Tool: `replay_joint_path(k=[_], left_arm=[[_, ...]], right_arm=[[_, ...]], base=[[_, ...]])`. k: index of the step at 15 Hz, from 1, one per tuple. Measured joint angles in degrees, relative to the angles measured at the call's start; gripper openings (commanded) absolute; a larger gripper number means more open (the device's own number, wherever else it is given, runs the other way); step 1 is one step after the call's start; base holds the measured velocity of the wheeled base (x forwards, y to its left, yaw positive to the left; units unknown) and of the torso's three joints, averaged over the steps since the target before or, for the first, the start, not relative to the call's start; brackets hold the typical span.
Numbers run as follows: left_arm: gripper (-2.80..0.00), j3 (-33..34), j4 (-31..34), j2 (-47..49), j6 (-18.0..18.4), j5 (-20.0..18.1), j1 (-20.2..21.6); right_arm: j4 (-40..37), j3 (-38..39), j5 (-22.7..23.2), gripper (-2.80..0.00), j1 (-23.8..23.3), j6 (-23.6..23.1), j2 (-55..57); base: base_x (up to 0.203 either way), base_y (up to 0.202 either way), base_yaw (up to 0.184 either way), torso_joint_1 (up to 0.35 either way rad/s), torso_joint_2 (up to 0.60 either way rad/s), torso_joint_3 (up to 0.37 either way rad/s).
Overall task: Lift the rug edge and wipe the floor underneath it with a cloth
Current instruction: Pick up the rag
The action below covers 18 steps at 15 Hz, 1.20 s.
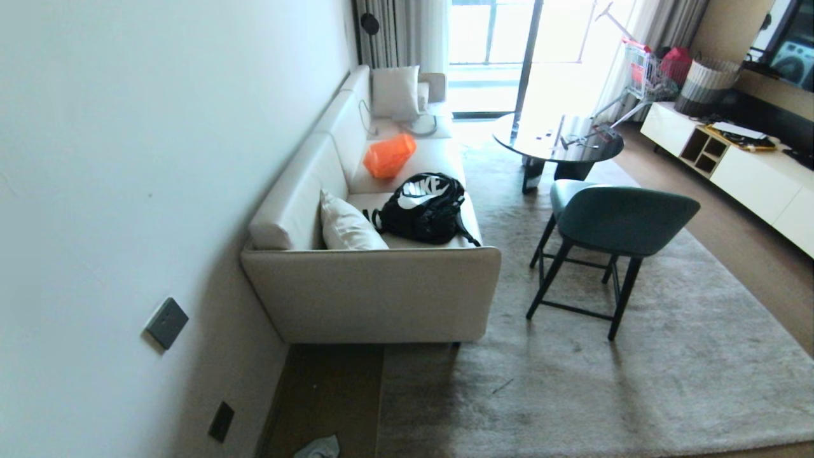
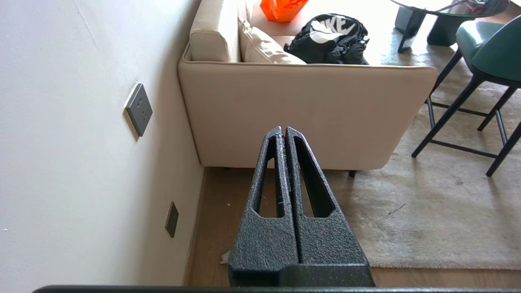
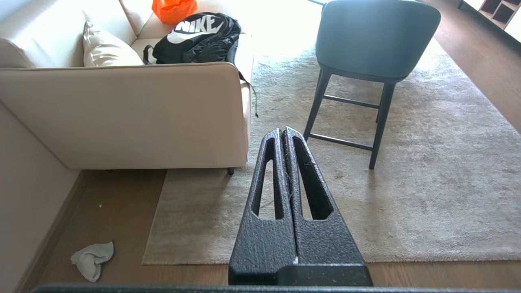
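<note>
The grey-beige rug lies flat, and its rug edge (image 3: 152,244) runs from the sofa's foot to a square near corner; it also shows in the head view (image 1: 385,407). Left of it is a strip of brown plank floor (image 3: 110,203) along the wall. The cloth (image 3: 93,257), a crumpled pale rag, lies on that strip near the wall, and it shows at the head view's lower margin (image 1: 320,448). My left gripper (image 2: 283,129) and right gripper (image 3: 283,130) hang high above the floor, both shut and empty. Neither arm appears in the head view.
A beige sofa (image 1: 381,299) stands against the white wall with a black backpack (image 1: 425,207) and cushions on it. A green chair (image 1: 610,222) and a round dark table (image 1: 559,137) stand on the rug. A white cabinet (image 1: 750,172) lines the right side.
</note>
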<state>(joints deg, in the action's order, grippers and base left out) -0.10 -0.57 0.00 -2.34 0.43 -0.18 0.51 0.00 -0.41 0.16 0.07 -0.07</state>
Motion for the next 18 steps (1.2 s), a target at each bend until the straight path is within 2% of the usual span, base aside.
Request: replay_joint_path(k=[6,18], left_arm=[[-2.80,0.0,0.0,0.0,0.0,0.0,0.0],[-2.80,0.0,0.0,0.0,0.0,0.0,0.0]], right_arm=[[0.0,0.0,0.0,-2.80,0.0,0.2,0.0],[0.0,0.0,0.0,-2.80,0.0,0.6,0.1]], base=[[0.000,0.000,0.000,-0.011,0.01,0.017],[0.000,0.000,0.000,-0.124,0.31,0.173]])
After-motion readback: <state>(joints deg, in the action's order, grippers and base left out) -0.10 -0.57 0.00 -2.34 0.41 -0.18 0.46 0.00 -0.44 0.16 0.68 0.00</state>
